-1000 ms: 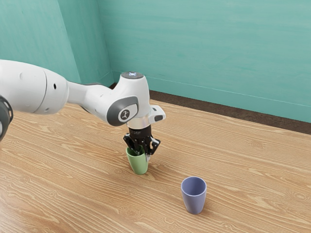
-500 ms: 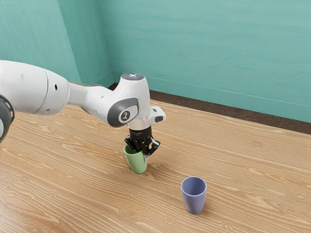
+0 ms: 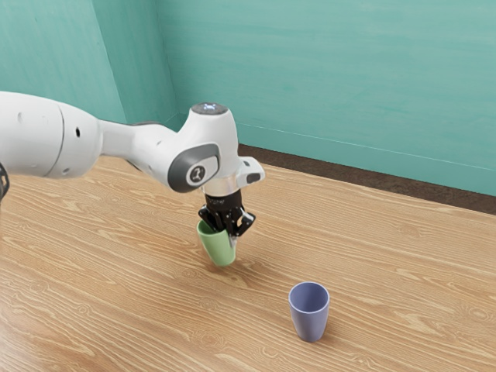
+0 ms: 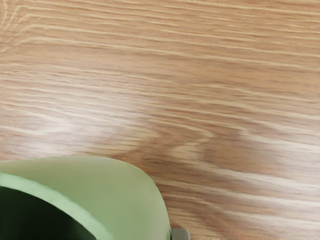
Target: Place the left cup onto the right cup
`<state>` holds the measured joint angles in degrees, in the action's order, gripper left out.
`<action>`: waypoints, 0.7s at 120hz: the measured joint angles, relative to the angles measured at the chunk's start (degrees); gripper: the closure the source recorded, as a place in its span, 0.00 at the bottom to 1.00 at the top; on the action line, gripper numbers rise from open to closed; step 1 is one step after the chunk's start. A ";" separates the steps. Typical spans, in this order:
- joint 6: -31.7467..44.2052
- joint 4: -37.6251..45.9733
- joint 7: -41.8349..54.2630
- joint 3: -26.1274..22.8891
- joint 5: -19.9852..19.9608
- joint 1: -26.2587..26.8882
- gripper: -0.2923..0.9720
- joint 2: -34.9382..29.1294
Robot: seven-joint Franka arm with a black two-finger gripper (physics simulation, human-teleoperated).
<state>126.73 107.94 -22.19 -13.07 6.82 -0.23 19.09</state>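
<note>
Pick-up stage judged complete. The pincer (image 3: 225, 225) is pinching the rim of the green cup (image 3: 218, 244), which hangs tilted and just clear of the tabletop (image 3: 387, 232), its shadow beneath it. The purple cup (image 3: 309, 310) stands upright and untouched, well apart toward the exterior view's right. Outstanding: carry across, align above the purple cup, lower, release.

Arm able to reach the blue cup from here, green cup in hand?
Likely yes: end effector holds the green cup clear of the table, and only bare wood lies between it and the upright blue cup.
</note>
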 joint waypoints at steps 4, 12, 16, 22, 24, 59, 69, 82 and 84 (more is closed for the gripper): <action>-0.28 -0.07 -0.06 -0.14 0.01 0.03 0.85 -0.23; -0.85 -0.14 -0.23 -0.55 0.05 0.04 0.85 -0.69; -1.11 -0.16 -0.35 -0.79 0.06 0.05 0.85 -0.94; -1.66 -0.31 -0.58 -1.32 0.14 0.03 0.85 -1.31; -1.86 -0.34 -0.68 -1.56 0.25 0.03 0.85 -1.44; -5.97 -1.67 -3.91 -6.15 3.70 0.03 0.85 -3.41; -7.26 -2.63 -5.03 -7.46 4.01 0.05 0.85 -3.47; -8.98 -4.05 -6.63 -9.54 4.91 0.00 0.85 -3.60; -9.24 -4.26 -6.89 -9.89 5.02 0.03 0.85 -3.62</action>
<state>117.48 103.68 -29.08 -22.96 11.84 -0.21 15.47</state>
